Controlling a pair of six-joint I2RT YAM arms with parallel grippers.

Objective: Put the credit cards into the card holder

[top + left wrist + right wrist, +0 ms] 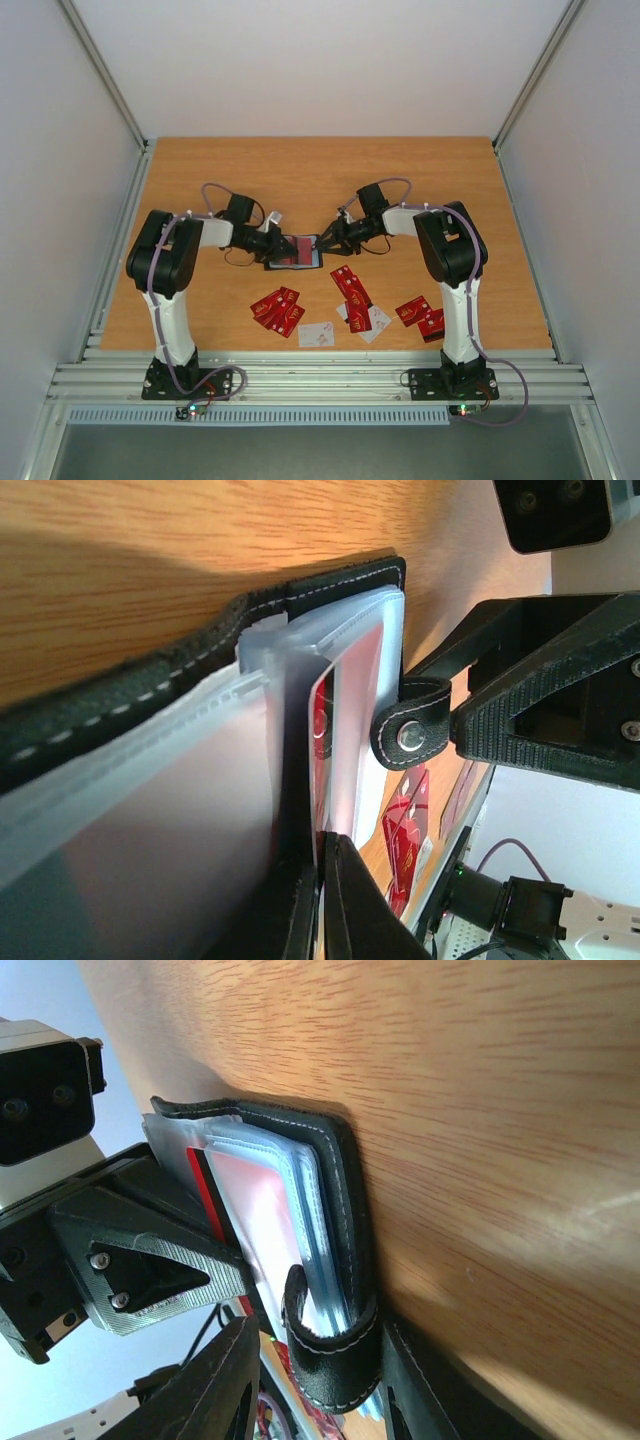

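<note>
- The card holder (293, 252) is laid open near the middle of the worktop (300, 170), well apart from every edge. Its long axis runs left to right, from one tool to the other.
- The left tool (322, 885) is pressed together on a thin inner leaf at the middle of the card holder, so that the clear sleeves (150, 780) are fanned apart. A red card (322, 715) is seen standing in one sleeve.
- The right tool (320, 1328) is set astride the right end of the card holder, where the snap tab (335, 1360) curls over the cover. Its jaws are partly spread, and whether the cover is actually clamped cannot be told.
- The loose credit cards (277, 308) are scattered flat between the card holder and the near edge, apart from both tools.
- The coming move is judged to turn on the card holder. The closest loose red cards (352, 285) lie toward the near edge from the right tool, near the right end of the card holder, with their long axis slanted toward the near right corner.
- The right arm is judged the nearer to them, while the left is taken up with the leaf.
- Which way the sleeve mouths are turned cannot be made out.
</note>
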